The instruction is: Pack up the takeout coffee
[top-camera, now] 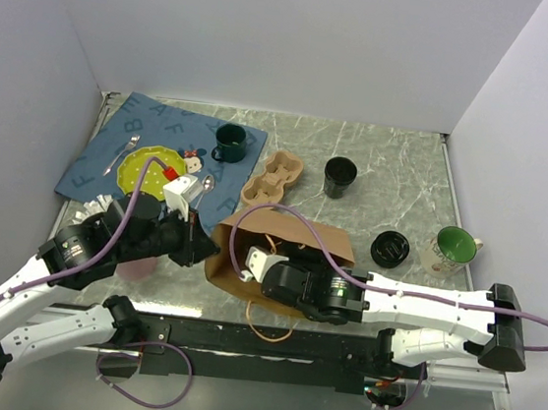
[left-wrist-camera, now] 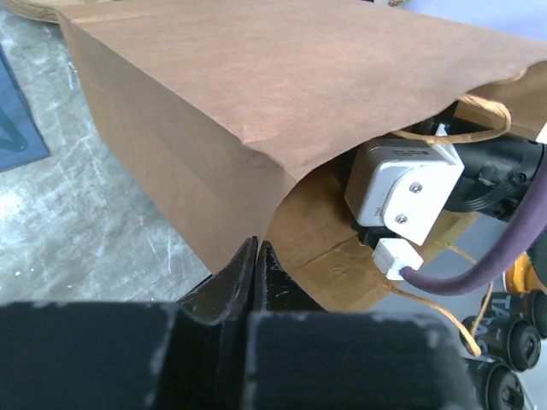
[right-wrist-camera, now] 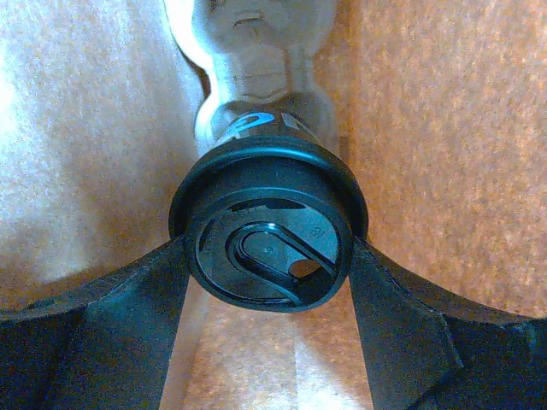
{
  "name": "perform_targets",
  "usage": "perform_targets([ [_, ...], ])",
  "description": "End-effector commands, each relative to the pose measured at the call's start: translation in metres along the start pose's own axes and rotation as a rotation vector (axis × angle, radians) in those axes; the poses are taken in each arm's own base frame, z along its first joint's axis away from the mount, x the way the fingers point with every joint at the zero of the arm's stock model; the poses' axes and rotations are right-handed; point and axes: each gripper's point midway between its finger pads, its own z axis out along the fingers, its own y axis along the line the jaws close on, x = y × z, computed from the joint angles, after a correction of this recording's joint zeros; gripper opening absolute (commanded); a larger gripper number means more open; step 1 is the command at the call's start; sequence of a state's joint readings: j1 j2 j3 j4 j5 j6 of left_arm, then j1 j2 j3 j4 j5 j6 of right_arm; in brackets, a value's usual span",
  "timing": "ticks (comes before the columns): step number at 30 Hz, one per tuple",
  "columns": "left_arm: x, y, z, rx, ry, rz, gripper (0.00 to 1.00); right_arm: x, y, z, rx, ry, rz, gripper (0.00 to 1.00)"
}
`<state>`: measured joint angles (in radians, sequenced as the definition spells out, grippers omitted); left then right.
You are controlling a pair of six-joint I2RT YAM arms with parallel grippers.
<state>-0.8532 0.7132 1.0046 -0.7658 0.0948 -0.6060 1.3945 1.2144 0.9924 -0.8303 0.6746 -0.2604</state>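
the takeout coffee [right-wrist-camera: 269, 235], likely light and crushable, is gripped by its stiffer lid [right-wrist-camera: 256, 181] in the right pincer [right-wrist-camera: 269, 256], while the left pincer [left-wrist-camera: 256, 256] pinches the paper bag [left-wrist-camera: 214, 102] by its lip.

Plain pale walls [top-camera: 293, 39] enclose a grey, seemingly marble-patterned tabletop [top-camera: 399, 150].

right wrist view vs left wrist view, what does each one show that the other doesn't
Only the right wrist view: a black-lidded cup gripped between the fingers of the right gripper, inside the brown paper bag. Only the left wrist view: the left gripper pinched shut on the edge of the bag's mouth, the marbled tabletop, and the right arm's white wrist housing inside the opening. Both: the bag, seen from within in one and from outside in the other.
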Motion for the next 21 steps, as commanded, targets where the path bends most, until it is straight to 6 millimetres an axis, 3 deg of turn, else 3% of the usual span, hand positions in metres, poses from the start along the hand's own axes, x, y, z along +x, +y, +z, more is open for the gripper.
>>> perform_targets([
  [1, -0.011, -0.015, -0.004, 0.075, -0.041, 0.035, 0.01, -0.008, -0.022, -0.004, 0.069, -0.056, -0.026, 0.25],
  [8, -0.009, -0.023, -0.004, 0.122, -0.031, 0.048, 0.01, -0.009, -0.021, 0.000, 0.022, -0.041, -0.105, 0.25],
  [21, -0.003, -0.018, -0.001, 0.109, -0.015, 0.054, 0.01, -0.018, -0.020, -0.002, 0.001, -0.047, -0.168, 0.24],
])
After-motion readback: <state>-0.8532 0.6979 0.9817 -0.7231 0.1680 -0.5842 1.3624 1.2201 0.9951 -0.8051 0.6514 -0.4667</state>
